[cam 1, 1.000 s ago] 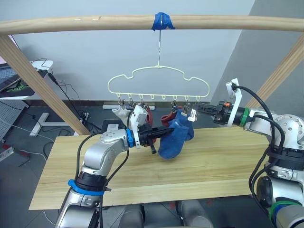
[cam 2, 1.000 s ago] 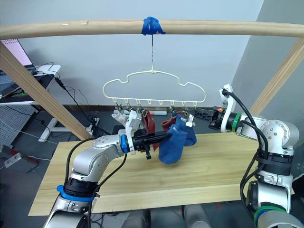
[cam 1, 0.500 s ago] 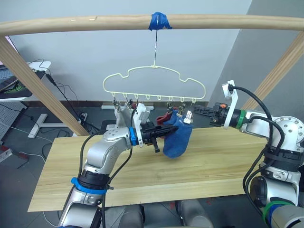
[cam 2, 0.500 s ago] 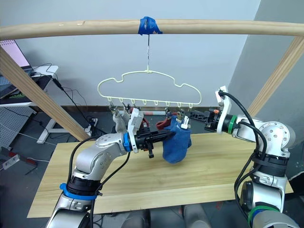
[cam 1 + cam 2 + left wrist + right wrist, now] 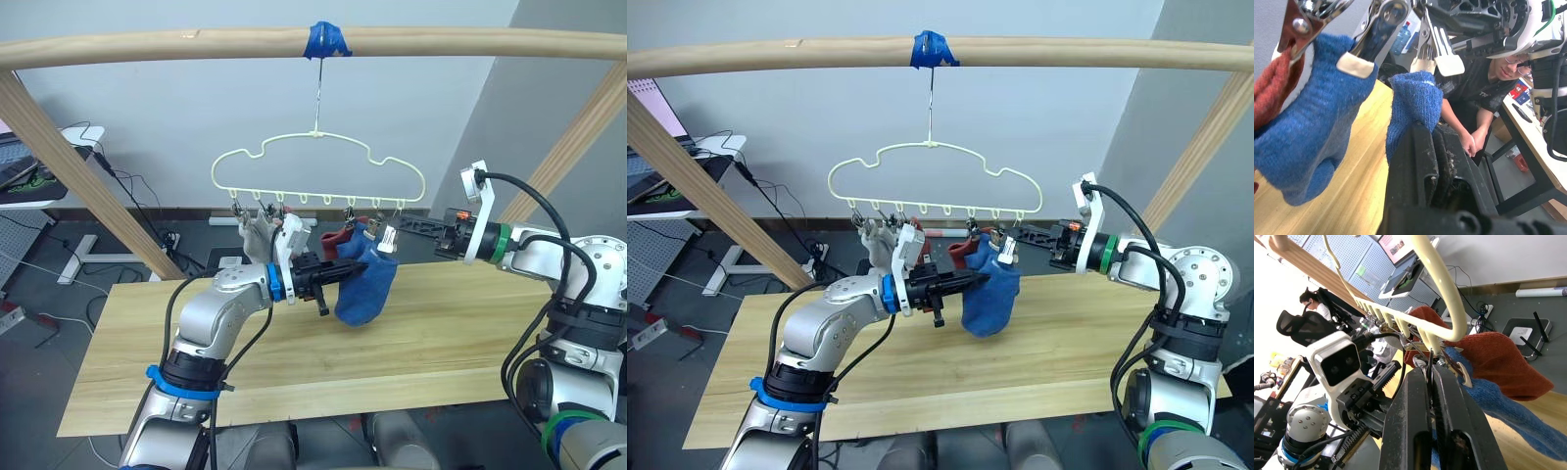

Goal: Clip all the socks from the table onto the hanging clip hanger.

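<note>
The pale yellow-green clip hanger [image 5: 318,164] hangs from a blue-taped hook on the pole. A grey sock [image 5: 257,233], a rust-red sock [image 5: 338,241] and a blue sock [image 5: 1308,132] hang from its clips. My left gripper [image 5: 348,269] is shut on a second blue sock [image 5: 1415,105], whose top edge sits just under a metal clip [image 5: 1442,54] with white pads. My right gripper [image 5: 394,227] reaches in from the right and is shut on that clip [image 5: 1429,366]. Below lies the table [image 5: 441,333].
The round wooden pole frame [image 5: 196,44] spans overhead, with slanted legs at left [image 5: 88,176] and right [image 5: 578,147]. A person [image 5: 1484,83] sits at a desk beyond the table. Cables and a white stand lie on the floor behind.
The whole picture has shifted a little. Both grippers keep their holds, the left on the blue sock and the right on the clip.
</note>
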Controlling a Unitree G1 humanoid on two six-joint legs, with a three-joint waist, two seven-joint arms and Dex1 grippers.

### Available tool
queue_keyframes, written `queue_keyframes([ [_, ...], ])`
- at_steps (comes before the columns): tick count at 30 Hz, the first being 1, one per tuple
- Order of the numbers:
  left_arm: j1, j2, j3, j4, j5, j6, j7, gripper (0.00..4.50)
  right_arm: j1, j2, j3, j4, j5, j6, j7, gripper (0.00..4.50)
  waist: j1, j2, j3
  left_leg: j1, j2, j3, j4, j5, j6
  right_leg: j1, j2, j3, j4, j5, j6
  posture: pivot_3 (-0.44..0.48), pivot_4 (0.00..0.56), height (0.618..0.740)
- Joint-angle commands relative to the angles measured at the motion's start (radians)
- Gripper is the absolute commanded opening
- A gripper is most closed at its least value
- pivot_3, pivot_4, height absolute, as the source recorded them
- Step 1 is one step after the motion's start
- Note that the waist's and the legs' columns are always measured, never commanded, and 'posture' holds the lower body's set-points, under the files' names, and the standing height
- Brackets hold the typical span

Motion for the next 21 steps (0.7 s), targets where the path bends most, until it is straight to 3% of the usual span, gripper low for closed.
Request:
queue_keyframes([
  [1,-0.014,0.002,-0.006,-0.033,-0.017,-0.009,-0.013,0.01,-0.034,0.000,-0.011,-0.030,0.043,-0.013,0.007,0.00,0.000,0.000,0.000,0.000,0.000,0.000,0.000,0.000,0.000,0.000,0.000,0.000,0.000,0.000,0.000,-0.149,0.167,0.740],
  [21,-0.051,-0.027,-0.014,-0.026,-0.018,-0.028,-0.008,0.01,0.004,0.009,0.048,-0.074,0.044,-0.033,0.001,0.00,0.000,0.000,0.000,-0.001,0.000,0.000,0.000,0.000,0.000,-0.002,0.000,0.000,0.000,0.000,0.000,-0.140,0.151,0.740],
])
